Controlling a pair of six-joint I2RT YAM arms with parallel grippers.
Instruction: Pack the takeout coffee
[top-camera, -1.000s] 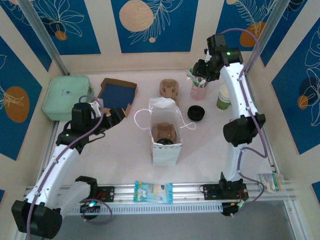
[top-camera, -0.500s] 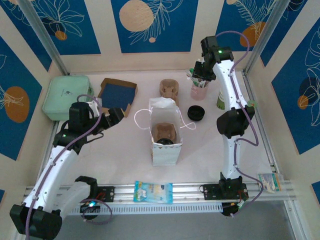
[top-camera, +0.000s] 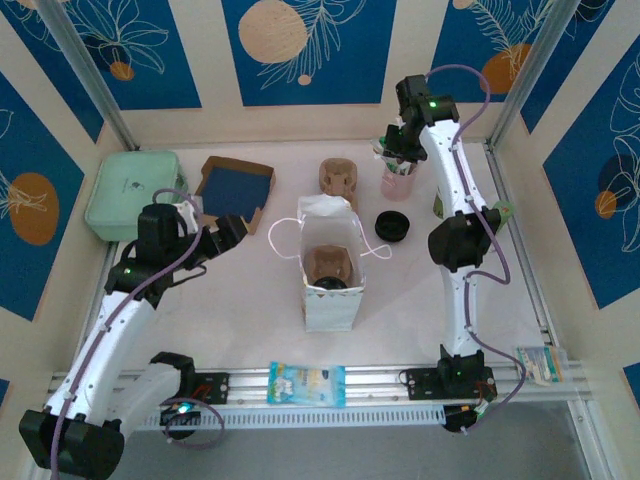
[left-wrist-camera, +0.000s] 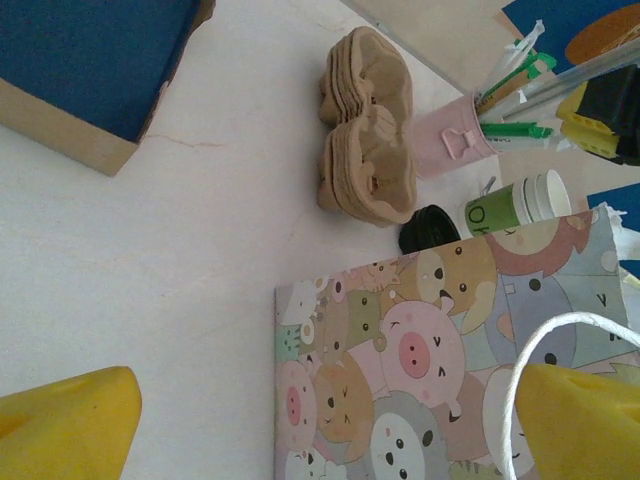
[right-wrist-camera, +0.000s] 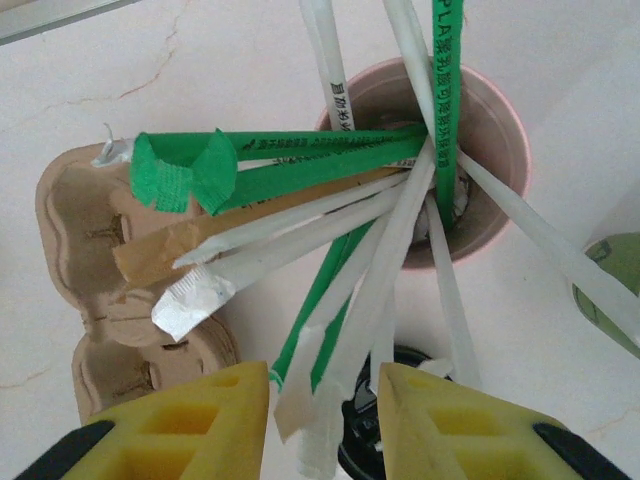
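A stack of empty paper cups, cream above and green below, stands at the far right of the table, just right of the pink cup of paper-wrapped stirrers (top-camera: 397, 183). In the top view the right arm hides most of it. A spare round black plastic lid (top-camera: 392, 226) lies apart on the table, nearer than the pink cup, and the drink, with its black lid on, is already in the bag. The right gripper (right-wrist-camera: 323, 420) hangs directly over the stirrers, its yellow foam pads about half open and straddling the loose ends of a few white and green wrappers. Whether the pads already bear on any of them I cannot tell. That placement suggests it is after a stirrer to go with the drink, not a cup from the stack. The white paper bag printed with cartoon animals (top-camera: 330, 300) stands open-mouthed in the middle of the table with a brown pulp cup carrier (top-camera: 327, 262) inside, presumably to keep the cup upright. The left gripper (top-camera: 228, 232) waits to the bag's left, spread wide and holding nothing. The bag's white cord handle (left-wrist-camera: 520, 380) loops in front of one fingertip, so it is probably placed to steady the bag.
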